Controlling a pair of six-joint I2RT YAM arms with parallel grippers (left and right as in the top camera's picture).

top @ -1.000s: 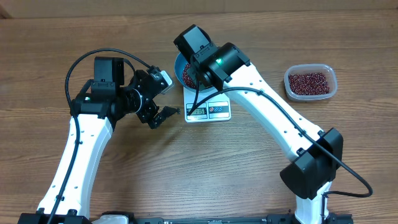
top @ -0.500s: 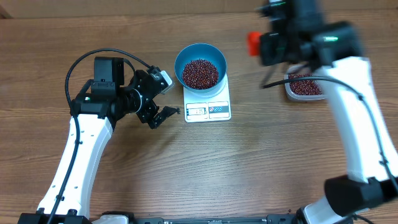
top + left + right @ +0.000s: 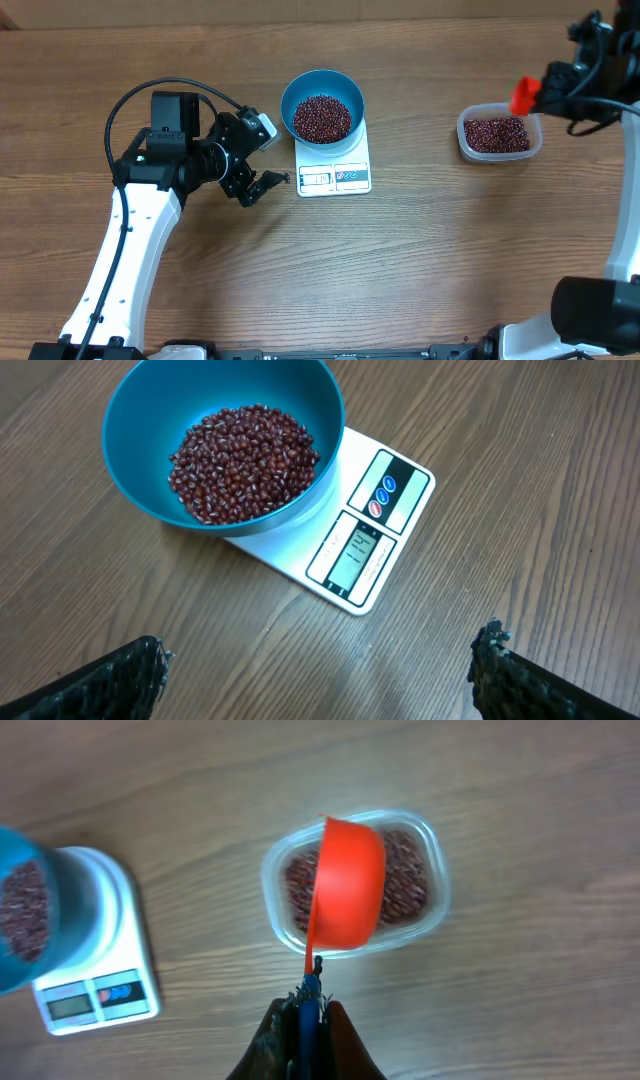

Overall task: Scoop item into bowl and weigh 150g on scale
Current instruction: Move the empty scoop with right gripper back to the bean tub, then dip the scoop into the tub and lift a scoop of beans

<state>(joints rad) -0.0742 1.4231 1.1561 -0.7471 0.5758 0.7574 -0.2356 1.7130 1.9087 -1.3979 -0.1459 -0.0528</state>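
Writing: the small flat white rectangular kitchen scale [image 3: 335, 178] has a grey display window and a black strip with two blue buttons and one red; its print and digits are too small to read.
Change: a second ago the right arm hung over the bowl and hid much of it. Now it has swung to the far right of the wooden bench [image 3: 400, 280], leaving the bowl in plain sight. The left arm has not moved.
Bowl: the round bright blue plastic bowl [image 3: 290, 95] stands on the far half of the scale, holding a mound of small dark red-brown beans [image 3: 321, 117].
Tub: a clear rectangular plastic tub [image 3: 463, 138], well right of the scale, holds a shallow layer of the same beans.
Right gripper: the right gripper [image 3: 310, 1005] is clenched on the handle of an orange-red plastic scoop [image 3: 347, 880], held tilted over the tub.
Left gripper: the left gripper [image 3: 266, 156] is released, spread wide just left of the scale, grasping nothing.
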